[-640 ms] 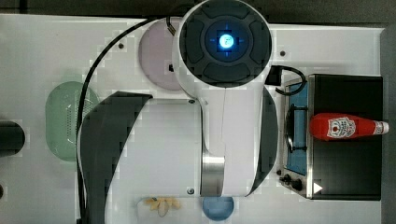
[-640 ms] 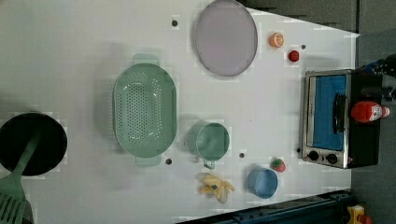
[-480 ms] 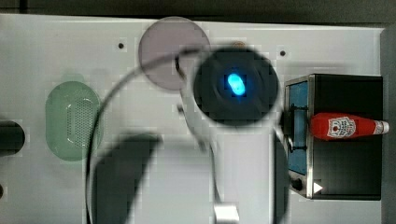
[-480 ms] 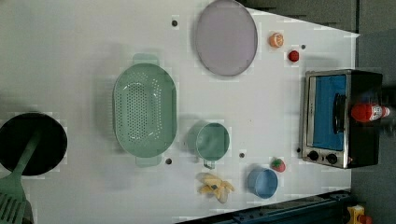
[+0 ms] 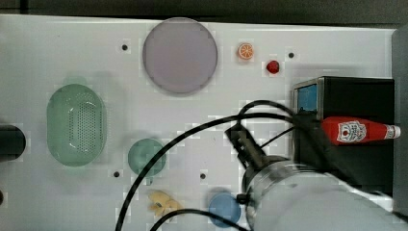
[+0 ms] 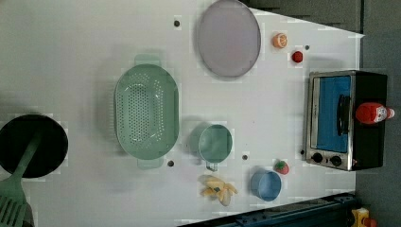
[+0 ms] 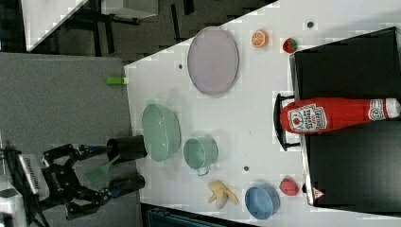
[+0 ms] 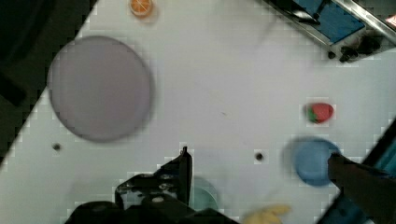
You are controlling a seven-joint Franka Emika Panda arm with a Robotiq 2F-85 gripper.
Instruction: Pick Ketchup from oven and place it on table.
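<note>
The ketchup is a red bottle with a white cap. It lies on its side on the roof of the black oven, cap toward the top view's right. The left view shows the ketchup above the oven's bluish door, which is closed. In the right view the ketchup lies across the oven top. My arm reaches in at the top view's lower right, beside the oven. In the wrist view my gripper is open, high over the white table, with nothing between its fingers.
On the table are a lilac plate, a green colander, a green cup, a blue bowl, a banana toy, an orange slice and a strawberry. A black pot holds a green spatula.
My arm has swung from the middle of the top view down to its lower right, uncovering the plate and table centre. The ketchup and oven have not moved.
</note>
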